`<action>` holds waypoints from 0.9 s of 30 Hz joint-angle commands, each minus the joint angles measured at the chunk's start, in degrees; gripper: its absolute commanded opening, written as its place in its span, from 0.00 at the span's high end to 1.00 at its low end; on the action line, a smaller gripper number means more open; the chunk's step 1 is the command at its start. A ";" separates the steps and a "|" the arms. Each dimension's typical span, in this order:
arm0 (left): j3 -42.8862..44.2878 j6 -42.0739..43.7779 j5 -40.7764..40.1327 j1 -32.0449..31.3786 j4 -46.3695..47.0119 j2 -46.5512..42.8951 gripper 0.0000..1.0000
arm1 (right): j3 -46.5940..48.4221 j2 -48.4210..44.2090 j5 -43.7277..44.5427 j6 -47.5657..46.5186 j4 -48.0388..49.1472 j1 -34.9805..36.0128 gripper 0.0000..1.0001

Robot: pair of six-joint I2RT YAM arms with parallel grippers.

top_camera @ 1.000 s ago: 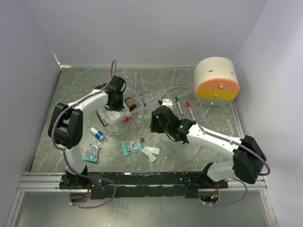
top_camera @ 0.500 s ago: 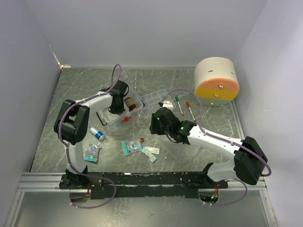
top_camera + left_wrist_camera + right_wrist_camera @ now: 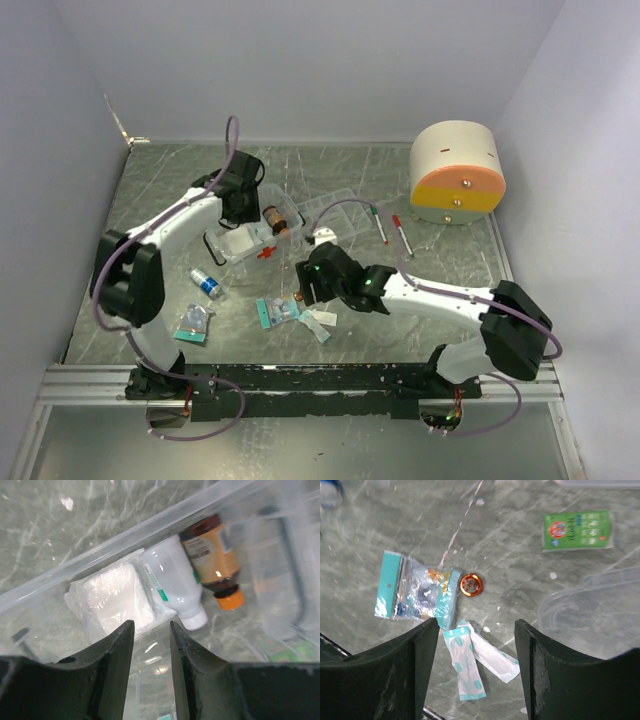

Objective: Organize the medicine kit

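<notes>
At table centre, medicine kit (image 3: pixel 237 247): was laid open so items could be dropped in.
Left gripper (image 3: pixel 151 627): was held over the kit, jaws slightly apart, empty.
Right gripper (image 3: pixel 476 625): was spread wide, empty, above loose plasters (image 3: pixel 465 675), likely for picking.
Kit contents: brown bottle (image 3: pixel 212 555), white bottle (image 3: pixel 175 587) and gauze pad (image 3: pixel 117 600) were laid side by side.

Robotics laboratory work cell. Plain pale partition walls (image 3: pixel 300 70) enclose a grey marbled tabletop (image 3: pixel 160 190) on three sides. An aluminium rail (image 3: pixel 80 385) along the near edge carries a black mounting plate (image 3: pixel 330 378), to which the cabled left arm (image 3: pixel 170 225) and right arm (image 3: pixel 440 300) are bolted side by side.
</notes>
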 commanded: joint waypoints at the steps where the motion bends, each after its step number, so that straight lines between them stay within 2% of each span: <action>1: 1.61 2.60 1.93 -0.47 -3.14 -9.21 0.52 | 0.72 4.50 -1.92 -6.40 3.11 2.59 0.37; 4: -2.22 2.20 3.35 -0.48 -2.94 -15.60 0.49 | 1.84 8.37 -1.92 -5.11 3.67 3.71 0.38; 11: -15.20 -1.13 10.16 -0.43 2.14 -31.48 0.37 | 3.91 15.04 -1.78 3.91 6.80 4.25 0.48; 15: -19.85 -2.53 8.93 -0.48 3.88 -38.80 0.32 | 5.82 18.72 0.16 7.56 6.43 4.24 0.52; 21: -22.86 -4.22 8.47 -0.43 5.99 -44.38 0.31 | 8.39 23.33 1.94 8.18 4.68 4.44 0.60; 27: -24.83 -5.23 9.67 -0.48 7.62 -45.69 0.32 | 9.44 24.13 2.92 10.33 4.44 4.51 0.80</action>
